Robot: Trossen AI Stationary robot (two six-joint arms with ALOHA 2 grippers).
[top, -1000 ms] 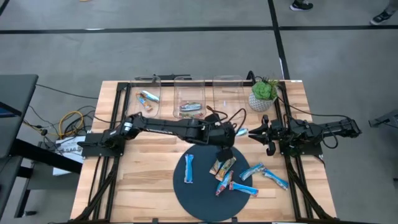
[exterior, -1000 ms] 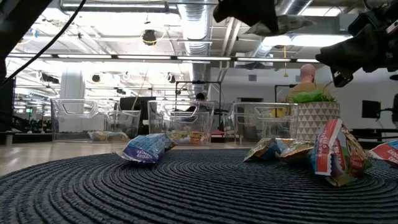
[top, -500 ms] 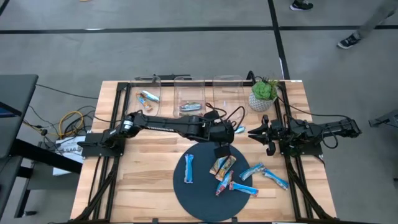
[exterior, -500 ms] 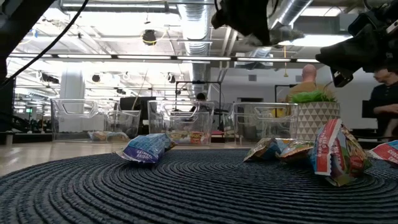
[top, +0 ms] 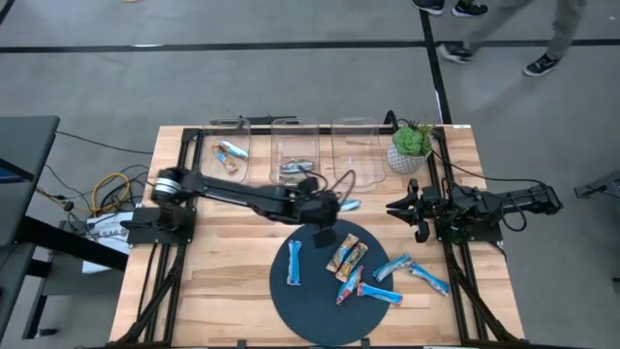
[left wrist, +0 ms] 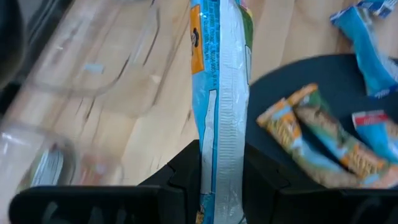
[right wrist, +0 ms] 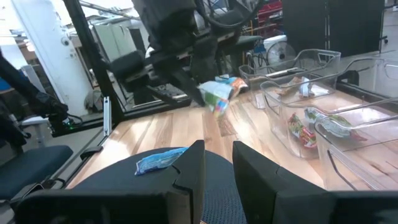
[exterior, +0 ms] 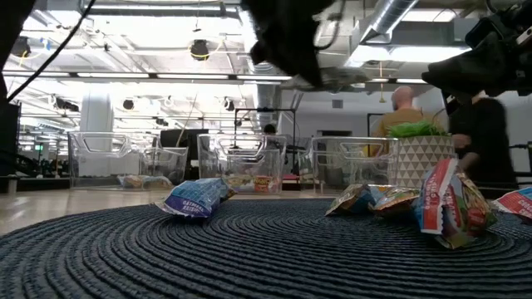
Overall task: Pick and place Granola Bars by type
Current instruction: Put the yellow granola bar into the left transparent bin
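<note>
The left claw (top: 341, 206) hangs above the table (top: 242, 262), between the round dark mat (top: 320, 310) and the clear bins (top: 295, 145) at its 12 o'clock, clamped on a multicoloured granola bar (left wrist: 219, 93). Other bars (top: 363, 271) lie on the mat and just off it at 3 o'clock. The right claw (top: 395, 207) waits at the table's 3 o'clock edge, narrowly parted, holding nothing.

High view looks straight down on the whole tabletop (top: 223, 262). Low view sits at mat (exterior: 249, 249) level, facing the bins (exterior: 241, 162). Both share mat and bins.
</note>
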